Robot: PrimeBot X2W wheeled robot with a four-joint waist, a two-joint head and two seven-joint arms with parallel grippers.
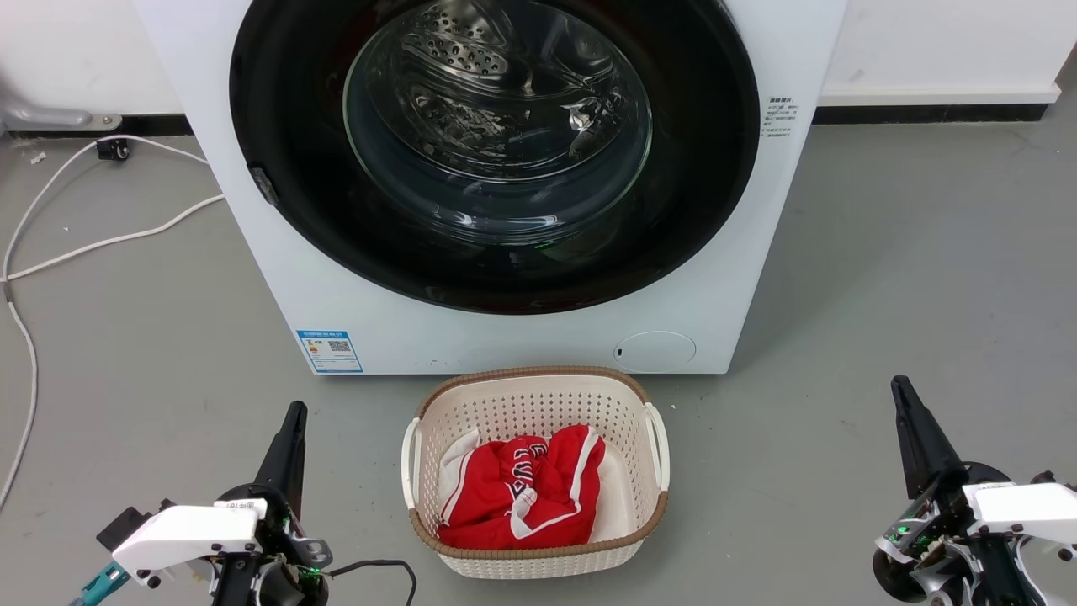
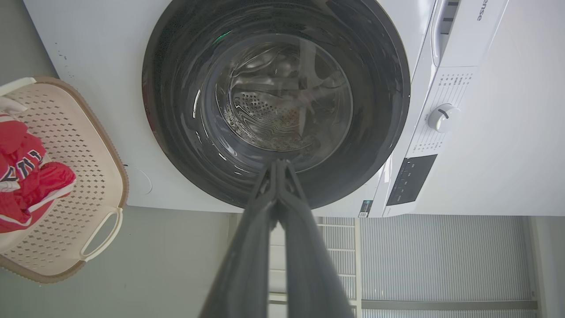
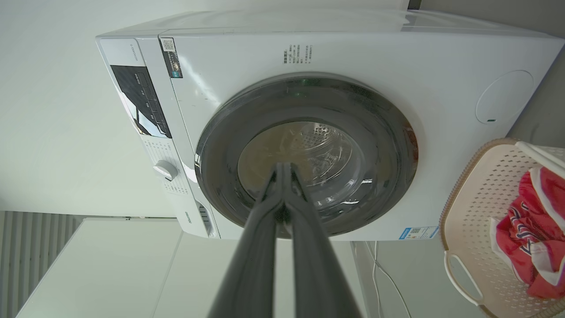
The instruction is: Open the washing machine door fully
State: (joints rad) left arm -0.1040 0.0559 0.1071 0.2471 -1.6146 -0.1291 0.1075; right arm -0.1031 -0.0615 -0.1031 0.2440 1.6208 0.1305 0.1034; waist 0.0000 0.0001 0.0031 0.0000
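Left pincer (image 1: 295, 414): two long dark fingers, matte, tapering to a point. Behind it sit an angular white wrist housing (image 1: 189, 532) with small dark fasteners along its lower edge, a teal connector (image 1: 95, 586), a thin black cable (image 1: 383, 567) and a green indicator light (image 1: 313, 575).

Right pincer (image 1: 899, 389): same dark tapered fingers, white casing (image 1: 1022, 507), green glow (image 1: 902, 530) and exposed silvery brackets (image 1: 921, 581).

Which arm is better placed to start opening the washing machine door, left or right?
Probably left. The washing machine door is shut, and what looks like its catch sits on its left rim, the side of the left tool. The right tool waits on the far side.
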